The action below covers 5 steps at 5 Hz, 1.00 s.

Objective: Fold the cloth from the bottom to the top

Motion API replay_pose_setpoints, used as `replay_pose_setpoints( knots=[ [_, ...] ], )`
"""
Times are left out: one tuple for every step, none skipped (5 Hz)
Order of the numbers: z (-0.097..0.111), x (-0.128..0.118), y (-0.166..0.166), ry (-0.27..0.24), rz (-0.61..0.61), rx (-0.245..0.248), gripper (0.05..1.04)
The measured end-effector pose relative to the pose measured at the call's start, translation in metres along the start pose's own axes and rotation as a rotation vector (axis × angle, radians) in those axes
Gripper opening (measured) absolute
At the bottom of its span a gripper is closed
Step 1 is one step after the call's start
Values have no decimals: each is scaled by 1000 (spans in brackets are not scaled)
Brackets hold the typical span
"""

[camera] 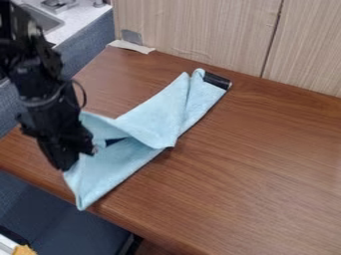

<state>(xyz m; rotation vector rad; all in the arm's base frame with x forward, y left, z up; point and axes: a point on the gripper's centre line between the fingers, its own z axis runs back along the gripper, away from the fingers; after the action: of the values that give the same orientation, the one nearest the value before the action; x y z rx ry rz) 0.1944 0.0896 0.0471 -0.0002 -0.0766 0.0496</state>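
The black gripper (70,152) hangs at the left end of the light blue cloth (150,119), against its left edge and low over the wooden table. From near the front edge of the table, the cloth stretches diagonally to the upper right. A loose flap lies folded across its middle, and the lower left part tapers to a corner near the table edge. Whether the gripper holds any cloth cannot be made out.
A black cylindrical object (218,80) sits at the cloth's upper right end. The brown table (266,169) meets a wood-panelled wall (206,30) at the back. A sink (41,19) in a pale counter stands at the upper left.
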Motion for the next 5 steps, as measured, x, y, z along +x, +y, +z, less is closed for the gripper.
replay_pose_setpoints(
  knots=[
    [18,20,-4,-29,0,-27,79],
    [43,53,-9,-98,-3,-50,79],
    [51,97,-11,-125,9,-83,79],
    [36,131,-15,-108,29,-99,79],
    [12,159,-21,-75,32,-99,78]
  ],
)
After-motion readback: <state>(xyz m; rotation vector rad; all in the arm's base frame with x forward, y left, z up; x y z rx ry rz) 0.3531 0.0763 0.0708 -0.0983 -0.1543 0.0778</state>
